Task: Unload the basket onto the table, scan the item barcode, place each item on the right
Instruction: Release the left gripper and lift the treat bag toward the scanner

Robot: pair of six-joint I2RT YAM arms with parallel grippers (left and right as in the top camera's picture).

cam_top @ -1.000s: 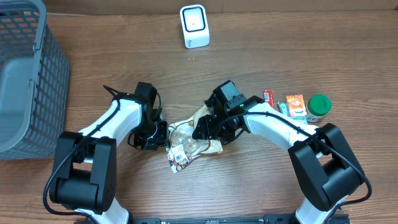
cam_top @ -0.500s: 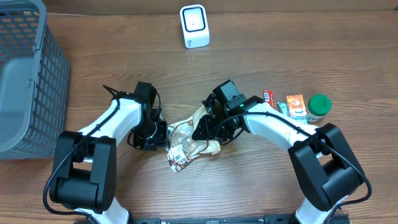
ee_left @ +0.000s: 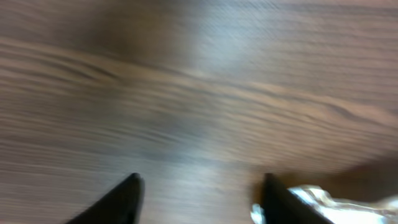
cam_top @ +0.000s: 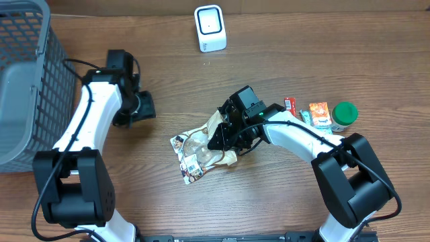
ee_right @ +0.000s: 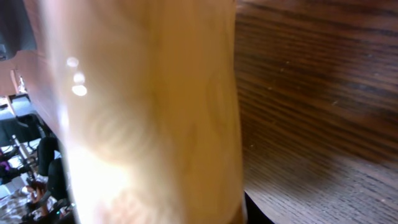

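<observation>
The left gripper (cam_top: 140,107) has released the packet (cam_top: 198,151) and withdrawn to the upper left of the overhead frame, beside the basket (cam_top: 27,87). Its jaws stand apart, with only bare table (cam_top: 282,202) between them in the left wrist view. The packet lies on the table at centre frame, and its left corner, previously covered by the left arm, is now exposed. The right gripper (cam_top: 225,139) remains on the packet's upper right edge. Tan packet material fills the right wrist view, and those jaws are clamped on it. The scanner (cam_top: 209,28) stands at the top centre, well apart from the packet. Judgement: the packet has passed to the right arm alone, and presentation to the scanner is not yet begun.
</observation>
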